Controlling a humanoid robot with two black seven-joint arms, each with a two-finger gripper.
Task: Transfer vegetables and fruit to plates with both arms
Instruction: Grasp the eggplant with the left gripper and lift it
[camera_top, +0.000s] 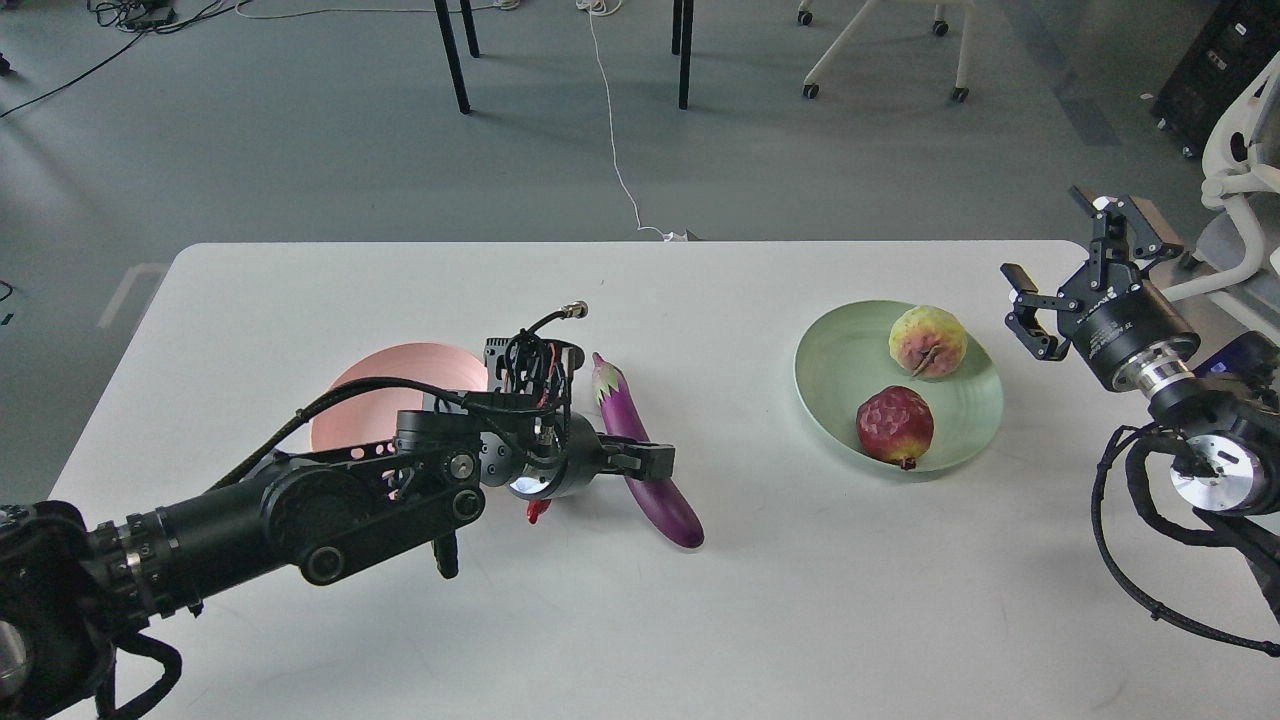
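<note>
Our left arm (330, 510) hides most of the red chili pepper (538, 511) and part of the pink plate (400, 385).

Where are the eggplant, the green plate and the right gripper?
eggplant (668, 507), head view, lower purple body.
green plate (835, 352), head view, bare left inner surface.
right gripper (1058, 262), head view, midway between its open fingertips.

A white counter (700, 620) carries a pink plate (400, 385) at left, a purple eggplant (655, 490) near the middle with a red chili (537, 512) just left of it, and a green plate (850, 360) at right.
</note>
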